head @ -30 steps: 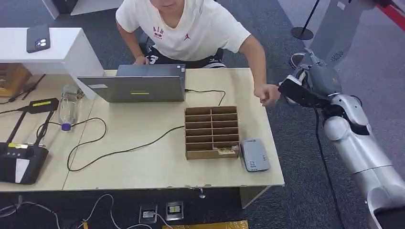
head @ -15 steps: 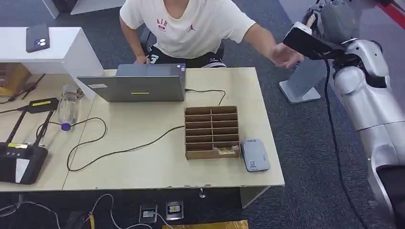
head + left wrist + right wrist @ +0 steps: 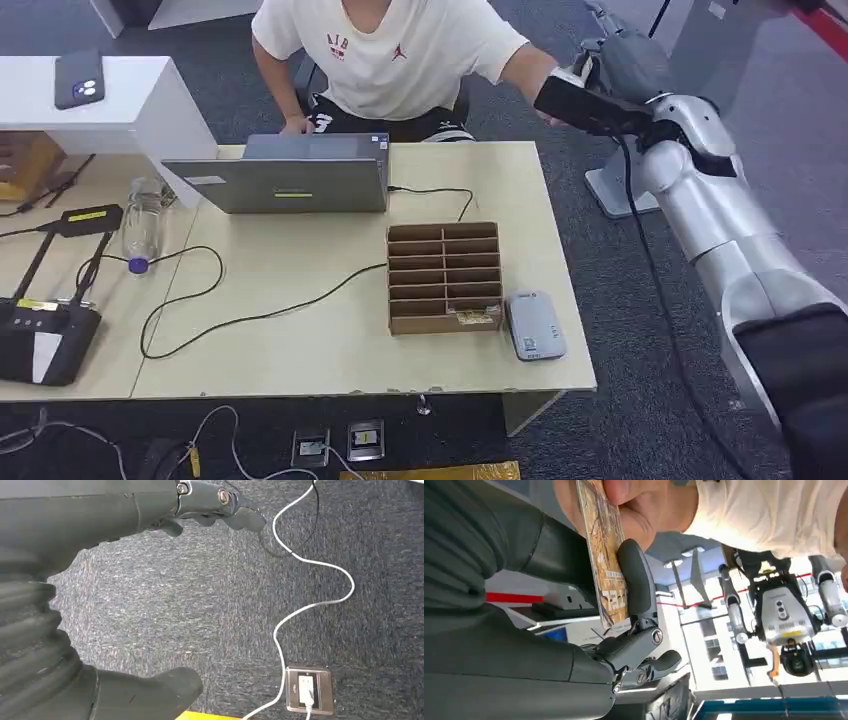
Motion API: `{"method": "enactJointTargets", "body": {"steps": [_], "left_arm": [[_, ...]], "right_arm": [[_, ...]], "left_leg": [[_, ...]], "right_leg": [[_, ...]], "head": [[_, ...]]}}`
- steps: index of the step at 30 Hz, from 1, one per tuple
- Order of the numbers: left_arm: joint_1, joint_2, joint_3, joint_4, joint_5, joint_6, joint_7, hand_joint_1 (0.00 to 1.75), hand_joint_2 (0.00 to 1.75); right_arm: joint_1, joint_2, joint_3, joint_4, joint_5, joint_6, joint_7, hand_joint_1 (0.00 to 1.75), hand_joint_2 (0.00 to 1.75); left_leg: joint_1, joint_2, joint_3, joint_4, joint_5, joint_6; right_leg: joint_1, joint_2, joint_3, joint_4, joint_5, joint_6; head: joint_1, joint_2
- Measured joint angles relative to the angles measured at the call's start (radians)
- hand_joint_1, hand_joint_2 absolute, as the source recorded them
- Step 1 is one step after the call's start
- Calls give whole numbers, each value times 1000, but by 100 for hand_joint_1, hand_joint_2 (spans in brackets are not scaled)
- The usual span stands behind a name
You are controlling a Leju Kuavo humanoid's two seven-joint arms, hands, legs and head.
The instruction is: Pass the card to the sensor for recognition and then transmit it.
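Observation:
My right hand (image 3: 608, 62) is raised beyond the table's far right corner, next to the seated person's outstretched arm (image 3: 522, 62). In the right wrist view a patterned yellowish card (image 3: 606, 560) stands on edge, pinched between my thumb and a dark finger (image 3: 636, 580). The person's hand (image 3: 634, 505) grips the same card at its other end. The grey card sensor (image 3: 533, 325) lies on the table near the front right, beside a cardboard slotted box (image 3: 444, 277). My left hand (image 3: 35, 645) hangs over the carpet, fingers apart, holding nothing.
The wooden table (image 3: 300, 330) carries an open laptop (image 3: 290, 175), a water bottle (image 3: 142, 218), black cables and a black device (image 3: 40, 340) at the left. A grey stand base (image 3: 620, 190) sits on the carpet right of the table. A floor socket (image 3: 309, 690) and white cable lie below my left hand.
My right arm has swung up from beside the table edge and then leftward toward the person. The person's hand has risen with it and now meets my hand.

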Motion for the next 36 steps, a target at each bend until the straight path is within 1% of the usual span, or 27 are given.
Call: {"method": "enactJointTargets", "body": {"steps": [4,5,12,20,21,22,24,26,28,31,34,36], "left_arm": [[4,1,0,0,4,0,0,0,175],[5,1,0,0,4,0,0,0,175],[15,1,0,0,6,0,0,0,175],[22,-1,0,0,16,12,0,0,175],[23,-2,0,0,18,13,0,0,175],[24,-2,0,0,19,15,0,0,175],[27,-3,0,0,25,17,0,0,175],[30,-3,0,0,27,18,0,0,175],[31,-3,0,0,31,18,0,0,175],[33,-2,0,0,36,18,0,0,175],[34,-1,0,0,37,19,0,0,175],[35,-1,0,0,40,22,0,0,175]], "right_arm": [[-1,13,9,28,-3,-2,0,175,175],[-1,14,13,33,-3,-2,0,0,175],[0,16,26,57,-12,-27,3,0,175],[0,16,32,63,-82,-31,2,0,175],[2,16,32,63,-103,-28,3,0,175],[5,15,30,61,-133,-23,3,0,175],[19,11,23,46,-220,12,13,0,175],[45,7,11,13,-334,61,41,0,175],[84,1,-3,-46,-467,115,90,0,175],[144,-11,-14,-148,-592,162,153,0,175],[212,-25,-30,-249,-617,178,184,0,175],[250,-34,-31,-303,-610,183,189,0,175]], "left_leg": [[0,0,0,0,0,0],[0,0,0,0,0,0],[0,0,0,0,0,0],[0,0,1,1,0,0],[0,1,2,1,0,0],[0,1,16,1,0,0],[1,1,16,1,0,-1],[1,1,16,1,0,-1],[1,1,16,1,0,-1],[1,1,16,2,0,-1],[1,1,16,1,0,-1],[1,1,16,1,0,-1]], "right_leg": [[0,0,0,0,0,0],[0,0,0,0,0,0],[0,1,0,0,0,0],[0,2,-1,0,0,0],[0,2,-1,0,0,0],[0,2,-2,0,0,0],[1,2,-2,0,0,0],[1,2,-2,0,0,0],[1,2,-2,0,0,0],[1,2,-2,0,0,0],[1,2,-2,0,0,0],[1,2,-2,0,0,0]], "head": [[0,0],[0,0],[0,0],[0,0],[0,0],[0,0],[0,0],[0,0],[0,0],[0,0],[0,0],[0,0]]}}
